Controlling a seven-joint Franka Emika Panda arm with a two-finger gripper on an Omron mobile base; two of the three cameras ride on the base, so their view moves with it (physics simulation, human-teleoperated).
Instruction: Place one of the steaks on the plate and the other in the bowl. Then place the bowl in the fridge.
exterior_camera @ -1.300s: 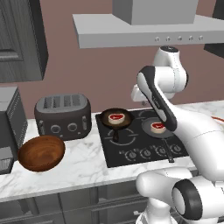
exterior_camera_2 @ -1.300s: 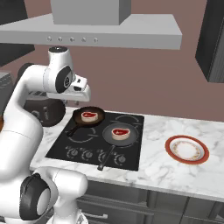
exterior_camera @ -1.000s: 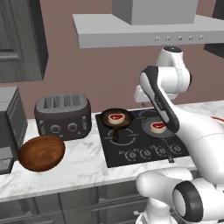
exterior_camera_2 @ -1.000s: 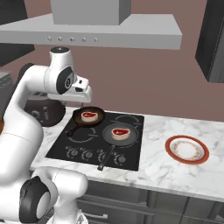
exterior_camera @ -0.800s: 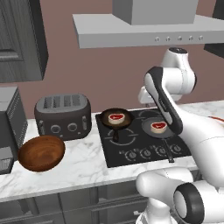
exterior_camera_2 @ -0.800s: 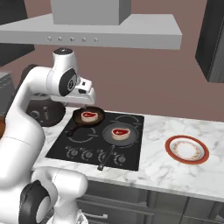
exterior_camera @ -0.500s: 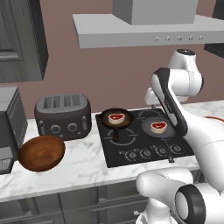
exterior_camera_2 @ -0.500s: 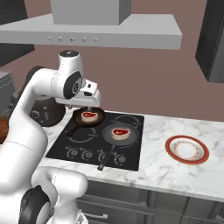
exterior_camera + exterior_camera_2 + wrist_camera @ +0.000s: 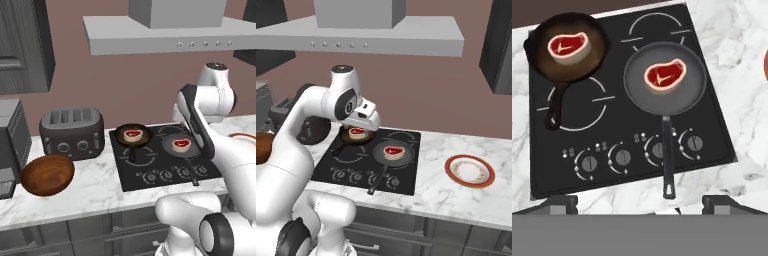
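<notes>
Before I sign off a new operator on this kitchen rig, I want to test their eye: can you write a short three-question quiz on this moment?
1. True or false: both raw red steaks, one and the other, lie in pans.
2. Which is nearer the round white plate with the red-orange ring: A, the grey frying pan, or B, the small black frying pan?
3. Fill in: the glossy reddish-brown wooden bowl stands in front of the dark ___.

Key: 1 true; 2 A; 3 toaster.

Even, soft, sharp rendered light throughout
</notes>
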